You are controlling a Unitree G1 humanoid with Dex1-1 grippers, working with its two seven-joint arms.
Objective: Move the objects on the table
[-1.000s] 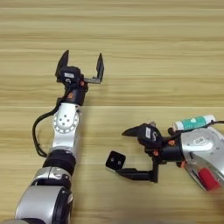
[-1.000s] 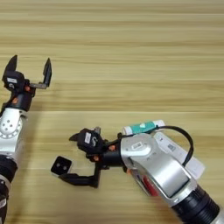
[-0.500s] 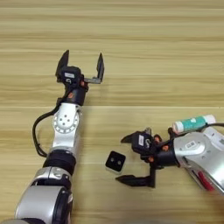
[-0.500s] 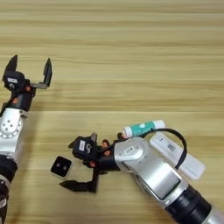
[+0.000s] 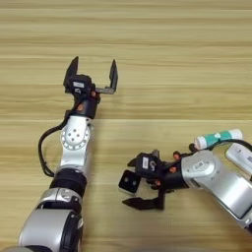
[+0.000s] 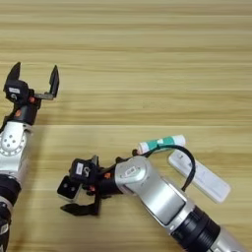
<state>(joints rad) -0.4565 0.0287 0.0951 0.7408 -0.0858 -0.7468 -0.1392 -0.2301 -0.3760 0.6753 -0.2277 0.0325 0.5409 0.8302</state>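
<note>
The table [image 5: 162,54] of light wood fills both views, and its plank lines run from side to side. The left arm reaches up over it on the left side, and the left gripper [image 5: 92,75] hangs above bare wood with its two black fingers wide apart and nothing between them. The right arm comes in from the lower right corner, low over the table, and the right gripper [image 5: 139,182] points toward the left. Its jaws are apart: one black finger lies above and one below, and the small black block [image 5: 129,182] with two dots sits in the opening between them, near the outer end. I cannot tell whether a finger touches the block. A flat white device [image 6: 199,175] lies on the wood behind this gripper, on the right of the arm, with a black cable curving over it. The white-and-green tube [image 6: 160,143] lies just above the right arm, well behind the open jaws, nearly level, and its right end is close to the white device.
</note>
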